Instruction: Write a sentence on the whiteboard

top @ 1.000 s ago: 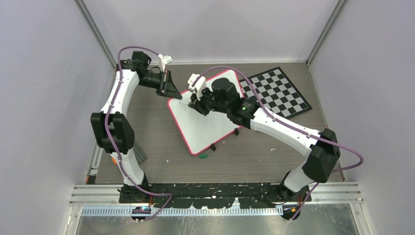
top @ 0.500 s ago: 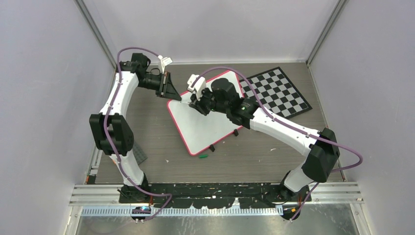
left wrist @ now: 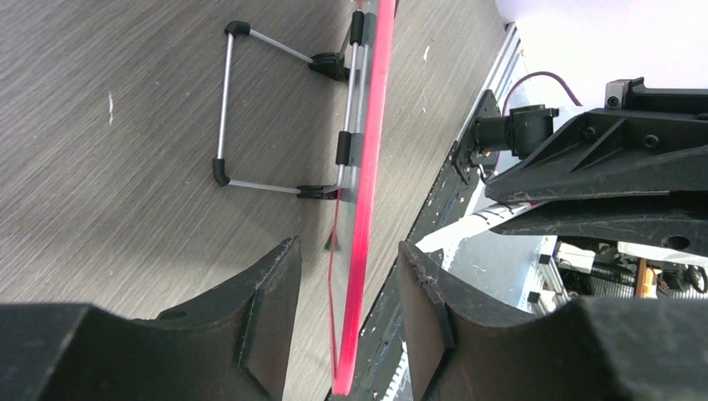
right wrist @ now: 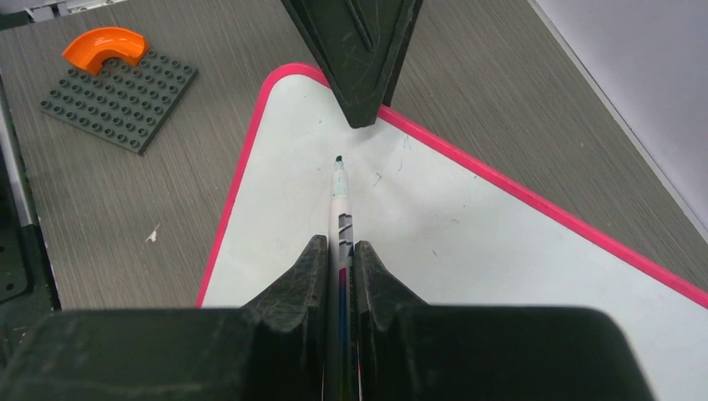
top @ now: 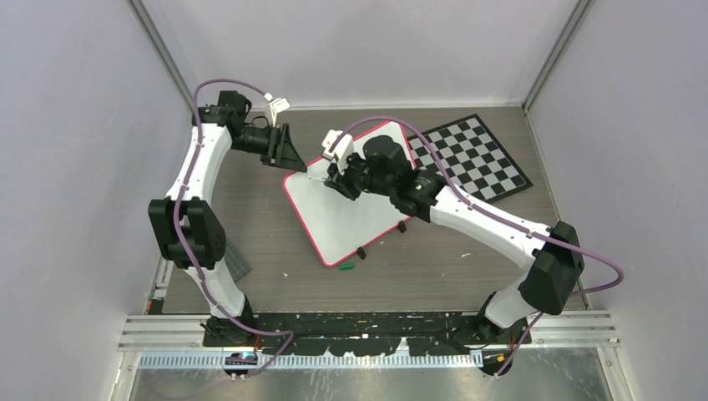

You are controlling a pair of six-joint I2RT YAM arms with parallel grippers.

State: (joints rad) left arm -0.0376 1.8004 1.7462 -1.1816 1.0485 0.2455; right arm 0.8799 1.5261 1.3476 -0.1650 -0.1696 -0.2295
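The whiteboard (top: 346, 219), white with a pink rim, stands tilted on a wire stand at the table's middle. My left gripper (top: 292, 161) is at its far left corner. In the left wrist view the open jaws (left wrist: 349, 259) straddle the pink rim (left wrist: 367, 200) with a gap on both sides. My right gripper (top: 336, 179) is shut on a white marker (right wrist: 341, 213). Its green tip (right wrist: 338, 160) is at the board face (right wrist: 451, 242) near that corner, just short of the left gripper's fingers (right wrist: 361, 58). No written sentence shows on the board, only faint specks.
A black-and-white checkered board (top: 472, 155) lies at the far right, partly under the whiteboard. A small green cap (top: 347, 267) lies in front of the board. A grey studded plate (right wrist: 117, 100) with an orange arch (right wrist: 104, 46) sits near the left edge. The stand's wire legs (left wrist: 224, 109) rest behind the board.
My left arm has shifted a little to the far left, and the board's left corner has moved slightly. My right gripper with the marker has edged away from that corner.
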